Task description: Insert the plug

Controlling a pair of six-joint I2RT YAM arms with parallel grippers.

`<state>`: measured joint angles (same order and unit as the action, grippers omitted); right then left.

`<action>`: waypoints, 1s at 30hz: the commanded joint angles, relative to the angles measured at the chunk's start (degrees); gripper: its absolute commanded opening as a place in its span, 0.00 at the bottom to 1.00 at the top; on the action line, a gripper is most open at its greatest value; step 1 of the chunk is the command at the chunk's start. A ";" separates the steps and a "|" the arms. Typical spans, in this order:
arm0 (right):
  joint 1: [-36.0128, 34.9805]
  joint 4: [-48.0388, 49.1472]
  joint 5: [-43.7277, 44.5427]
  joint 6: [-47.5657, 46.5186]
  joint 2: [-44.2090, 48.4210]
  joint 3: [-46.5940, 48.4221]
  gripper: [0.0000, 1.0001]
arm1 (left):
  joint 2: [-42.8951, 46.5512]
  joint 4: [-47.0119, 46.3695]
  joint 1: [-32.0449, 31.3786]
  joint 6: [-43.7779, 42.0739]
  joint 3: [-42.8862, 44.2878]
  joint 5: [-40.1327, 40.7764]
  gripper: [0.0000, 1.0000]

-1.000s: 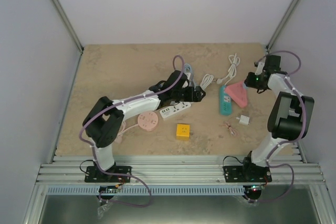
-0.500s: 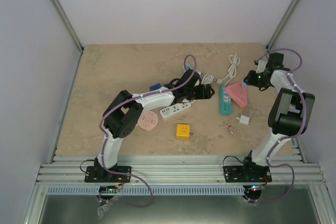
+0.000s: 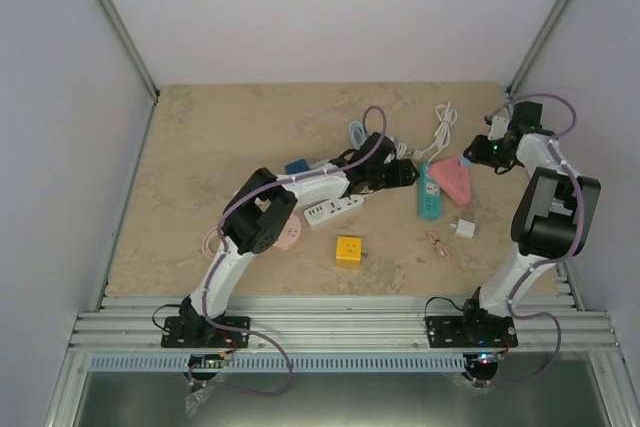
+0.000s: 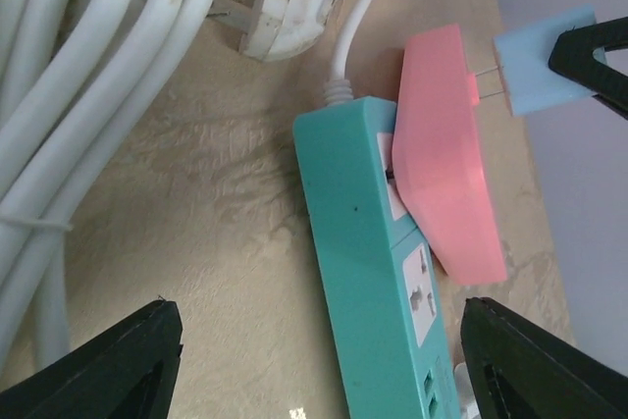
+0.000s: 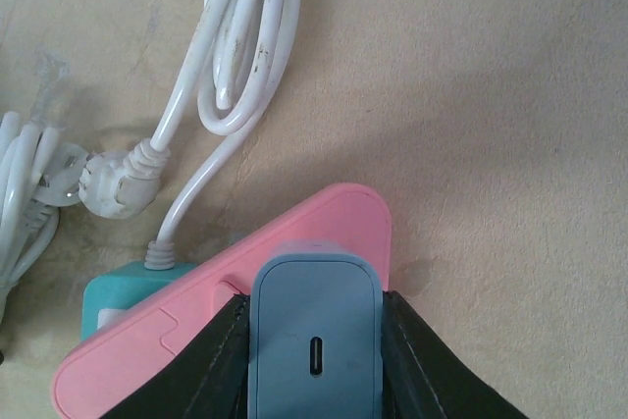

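You are most of the way there but not done. The right gripper [image 5: 314, 372] is clamped on the pale blue plug [image 5: 314, 306], one finger on each flank. In the left wrist view its two metal prongs [image 4: 485, 85] bridge a visible gap to the edge of the pink socket block [image 4: 444, 154], so the tips appear to have reached the slots while the body is not seated. What is left, as I judge it, is a straight push along the prongs until the blue face sits flush against the pink one, then a release. The left gripper [image 3: 406, 175] hangs with its jaws spread wide and nothing between them. In its own view its black fingers [image 4: 113, 365] frame the teal power strip [image 4: 358, 272] (well placed to brace the strip if the block slides under your push). The plug is a smooth plastic box with rounded corners and a small oval port in its back face. The pink block is a glossy rounded triangle lying on top of the teal strip, a long hard bar with a white cord [image 4: 343, 66] leaving its end. Beside them lie coils of thick white cable [image 4: 108, 95], scuffed in places, and a white plug [image 4: 280, 12], all on a matte, mottled beige table [image 5: 510, 95].
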<state>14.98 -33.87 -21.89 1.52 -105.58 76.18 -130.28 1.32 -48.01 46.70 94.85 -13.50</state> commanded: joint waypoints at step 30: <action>2.61 4.11 -5.23 0.08 -2.50 -1.98 0.01 | -10.76 2.00 -1.89 4.92 11.76 -2.35 0.65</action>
<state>17.23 -29.85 -29.06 1.91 -106.61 74.81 -139.24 3.92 -49.23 51.31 104.97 -14.26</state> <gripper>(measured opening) 0.300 0.645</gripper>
